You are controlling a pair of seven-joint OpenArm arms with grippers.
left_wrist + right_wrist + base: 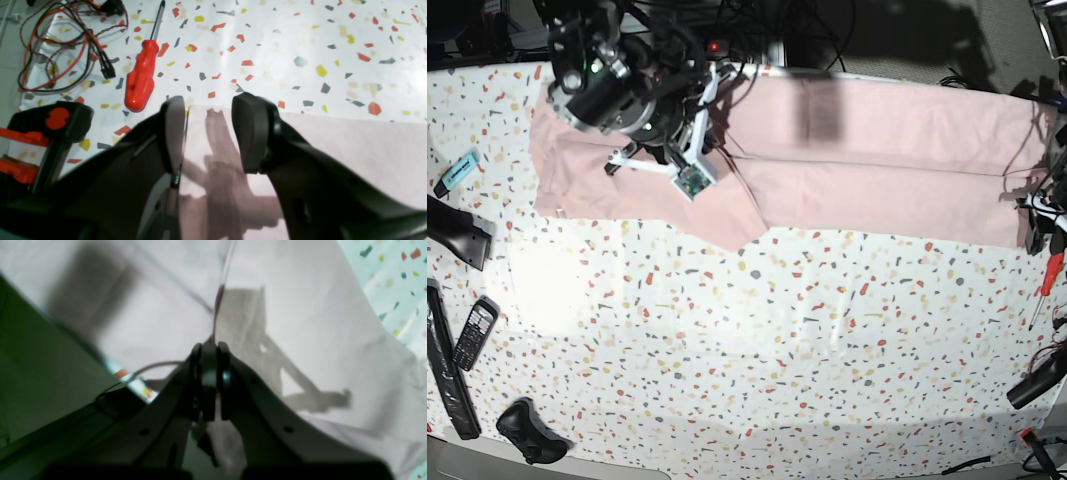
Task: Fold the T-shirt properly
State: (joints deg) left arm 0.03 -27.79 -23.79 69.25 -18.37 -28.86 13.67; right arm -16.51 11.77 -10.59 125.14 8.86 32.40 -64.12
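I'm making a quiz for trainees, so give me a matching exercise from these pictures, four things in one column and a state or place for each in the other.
Things:
1. left gripper
2. right gripper
3. screwdriver
4. T-shirt

States or places:
A. red handle, lying on the speckled table
B. jaws open over the cloth's corner
C. spread along the table's far side
D. shut on pink cloth

Pairs: 1-B, 2-D, 3-A, 4-C

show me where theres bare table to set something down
Free: the wide terrazzo stretch in front of the T-shirt, between the phone and the red screwdriver. Crowded: the left edge with its handsets, and the right edge with cables.
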